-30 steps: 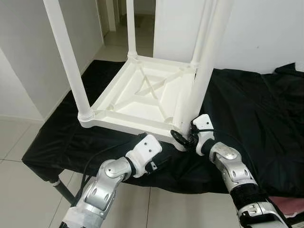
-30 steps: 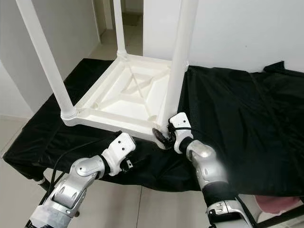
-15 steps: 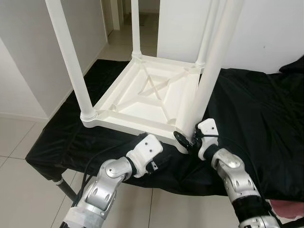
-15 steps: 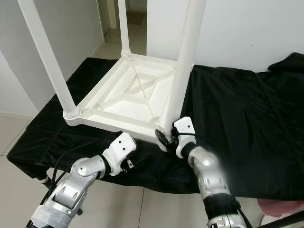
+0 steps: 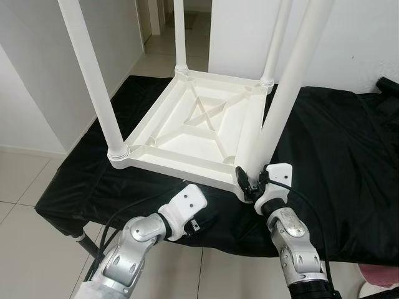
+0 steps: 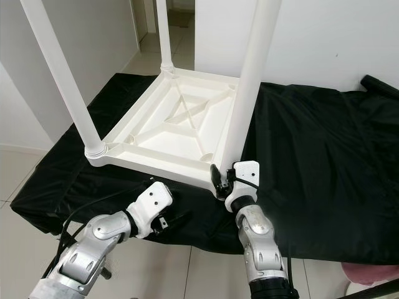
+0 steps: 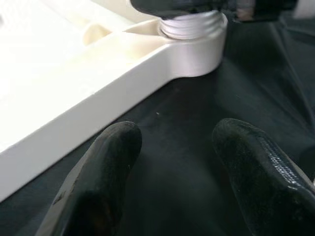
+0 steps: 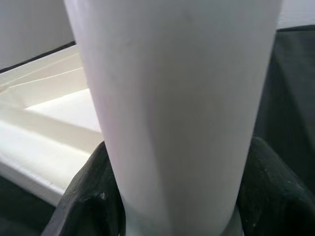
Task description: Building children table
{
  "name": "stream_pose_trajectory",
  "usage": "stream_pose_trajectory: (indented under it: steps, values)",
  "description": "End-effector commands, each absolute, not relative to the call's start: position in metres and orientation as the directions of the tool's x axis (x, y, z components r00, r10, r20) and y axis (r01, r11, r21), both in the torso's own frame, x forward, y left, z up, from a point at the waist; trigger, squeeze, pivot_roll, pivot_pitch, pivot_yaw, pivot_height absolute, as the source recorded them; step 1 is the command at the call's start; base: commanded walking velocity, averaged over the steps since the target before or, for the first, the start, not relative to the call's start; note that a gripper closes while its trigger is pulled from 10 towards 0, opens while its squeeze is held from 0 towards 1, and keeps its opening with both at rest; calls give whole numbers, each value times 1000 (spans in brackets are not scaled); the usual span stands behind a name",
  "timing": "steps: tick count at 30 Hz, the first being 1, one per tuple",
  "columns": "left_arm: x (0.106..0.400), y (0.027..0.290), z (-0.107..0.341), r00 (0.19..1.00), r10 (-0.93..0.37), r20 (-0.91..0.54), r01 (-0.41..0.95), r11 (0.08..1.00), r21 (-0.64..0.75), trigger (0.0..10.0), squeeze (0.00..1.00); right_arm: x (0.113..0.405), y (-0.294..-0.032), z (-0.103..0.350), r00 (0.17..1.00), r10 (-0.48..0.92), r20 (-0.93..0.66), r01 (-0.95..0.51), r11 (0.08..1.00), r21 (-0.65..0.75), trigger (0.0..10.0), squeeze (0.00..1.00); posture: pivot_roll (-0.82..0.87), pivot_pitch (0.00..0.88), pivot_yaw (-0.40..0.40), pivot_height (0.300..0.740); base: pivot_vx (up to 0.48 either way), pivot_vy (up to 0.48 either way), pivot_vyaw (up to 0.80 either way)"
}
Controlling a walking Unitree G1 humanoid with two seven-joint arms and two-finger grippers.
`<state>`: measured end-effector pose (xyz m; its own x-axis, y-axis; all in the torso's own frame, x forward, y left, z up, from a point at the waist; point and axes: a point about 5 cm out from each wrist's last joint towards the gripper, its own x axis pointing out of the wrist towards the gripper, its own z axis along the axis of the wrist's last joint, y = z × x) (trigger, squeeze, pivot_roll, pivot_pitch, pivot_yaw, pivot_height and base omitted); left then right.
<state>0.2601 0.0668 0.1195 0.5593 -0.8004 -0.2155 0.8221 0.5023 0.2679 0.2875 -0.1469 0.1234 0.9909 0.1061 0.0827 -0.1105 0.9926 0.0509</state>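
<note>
The white children's table (image 5: 193, 134) lies upside down on a black cloth, its legs pointing up. My right gripper (image 5: 249, 184) is shut on the near right leg (image 5: 287, 93) just above its screw-in base; in the right wrist view the black fingers (image 8: 93, 196) press on both sides of the leg (image 8: 172, 98). My left gripper (image 7: 172, 162) is open over the cloth, a little short of the tabletop's front edge (image 7: 98, 98). Nothing is between its fingers (image 7: 106, 167). Its white wrist (image 5: 184, 208) sits left of the right gripper.
The black cloth (image 5: 336, 143) covers a low bench with free room to the right of the table. The near left leg (image 5: 93, 81) and two far legs (image 5: 180, 34) stand tall. Tiled floor (image 5: 25, 187) lies left, white walls behind, and something pink (image 5: 377, 274) at the lower right.
The camera has shifted slightly. My right forearm has swung in under its gripper, which still holds the leg's base. My left gripper has drawn back a little from the tabletop's edge.
</note>
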Motion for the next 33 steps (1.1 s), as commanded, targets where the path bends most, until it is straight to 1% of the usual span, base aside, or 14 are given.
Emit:
stream_pose_trajectory:
  steps: [1,5,6,8,9,14,19,20,21,22,27,28,29,33]
  values:
    - [263,71,119,604,-769,-209,790,545,279,10000,0,284,-160,111,1000,23,22,-24,997,72,10000,0,41,66,39,740,0,0,0]
    - [264,71,119,617,-760,-206,781,558,279,10000,0,282,-162,110,1000,-20,15,19,997,74,10000,0,41,71,34,740,0,0,0]
    - [265,67,121,622,-760,-189,778,571,264,10000,0,282,-165,111,994,-110,8,109,990,93,10000,0,33,64,21,740,0,0,0]
    - [265,67,121,622,-760,-189,778,571,264,10000,0,282,-165,111,994,-110,8,109,990,93,10000,0,33,64,21,740,0,0,0]
    - [265,63,123,624,-762,-173,776,578,254,10000,0,283,-166,111,982,-186,5,185,978,101,10000,0,32,61,18,740,0,0,0]
    - [268,59,128,636,-759,-139,764,597,245,10000,0,289,-162,114,943,-333,-6,330,932,152,10000,0,50,48,-8,740,0,0,0]
    - [267,62,131,646,-754,-121,757,612,231,10000,0,295,-155,116,944,-330,-16,327,926,190,10000,0,65,35,-25,740,0,0,0]
    - [267,64,131,653,-749,-116,751,620,226,10000,0,297,-153,119,953,-303,8,297,938,179,10000,431,67,31,-32,740,0,0,0]
    - [267,64,131,653,-749,-116,751,620,226,10000,0,297,-153,119,953,-303,8,297,938,179,10000,431,67,31,-32,740,0,0,0]
    - [268,67,131,661,-742,-113,745,630,221,10000,0,298,-153,122,957,-289,29,279,944,176,10000,1000,60,22,-26,740,0,0,0]
    - [271,66,130,674,-730,-114,734,643,219,10000,0,302,-158,129,975,-205,82,189,968,163,10000,1000,47,35,-4,740,0,0,0]
    - [272,64,133,669,-736,-105,738,641,213,10000,0,303,-159,132,984,-150,98,134,979,154,10000,804,44,35,1,740,0,0,0]
    - [272,62,135,661,-744,-99,744,633,212,10000,0,303,-160,134,990,-88,110,72,987,142,10000,0,40,32,5,740,0,0,0]
    - [270,61,133,650,-752,-106,754,621,214,10000,0,300,-165,134,992,51,119,-63,993,101,10000,0,40,32,5,740,0,0,0]
